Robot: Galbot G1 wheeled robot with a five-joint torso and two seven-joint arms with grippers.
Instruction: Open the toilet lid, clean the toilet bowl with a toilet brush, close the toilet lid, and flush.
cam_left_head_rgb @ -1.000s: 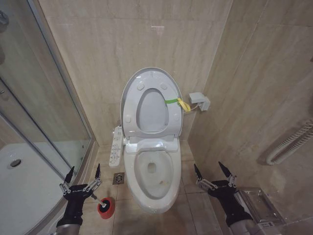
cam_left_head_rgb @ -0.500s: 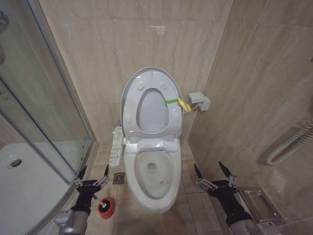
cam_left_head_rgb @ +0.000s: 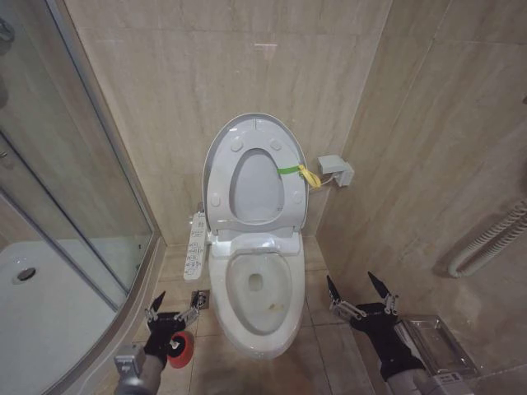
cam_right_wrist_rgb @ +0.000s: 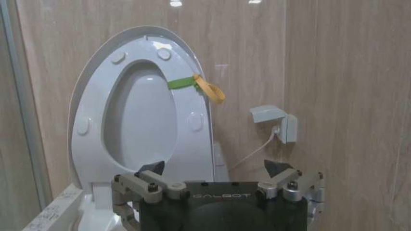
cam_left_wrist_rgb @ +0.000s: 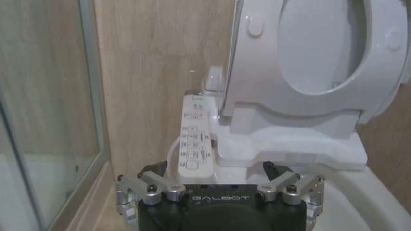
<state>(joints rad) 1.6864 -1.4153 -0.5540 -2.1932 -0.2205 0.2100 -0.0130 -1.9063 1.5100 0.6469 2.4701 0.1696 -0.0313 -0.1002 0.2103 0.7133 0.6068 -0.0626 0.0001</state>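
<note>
The toilet lid [cam_left_head_rgb: 254,125] stands raised against the back wall with the seat ring, a yellow-green strap [cam_left_head_rgb: 298,172] tied at its side. Below it the toilet bowl [cam_left_head_rgb: 260,290] is uncovered. My left gripper [cam_left_head_rgb: 177,300] is open, low above the floor left of the bowl and just above the red cup holder [cam_left_head_rgb: 182,349]. The toilet brush is hidden behind that gripper. My right gripper [cam_left_head_rgb: 352,284] is open and holds nothing, low to the right of the bowl. The left wrist view shows the left gripper [cam_left_wrist_rgb: 212,168] facing the lid [cam_left_wrist_rgb: 257,72]. The right wrist view shows the right gripper [cam_right_wrist_rgb: 213,166] before the lid [cam_right_wrist_rgb: 90,110].
A narrow white button panel [cam_left_head_rgb: 196,245] juts from the toilet's left side. A glass shower screen [cam_left_head_rgb: 66,181] and white shower tray [cam_left_head_rgb: 37,304] are at the left. A floor drain [cam_left_head_rgb: 200,300] lies beside the bowl. A wall box [cam_left_head_rgb: 338,170] and a ribbed hose [cam_left_head_rgb: 486,239] are at the right.
My left gripper has moved right, toward the bowl, and now sits over the red cup holder, covering the brush handle. The right arm has not moved.
</note>
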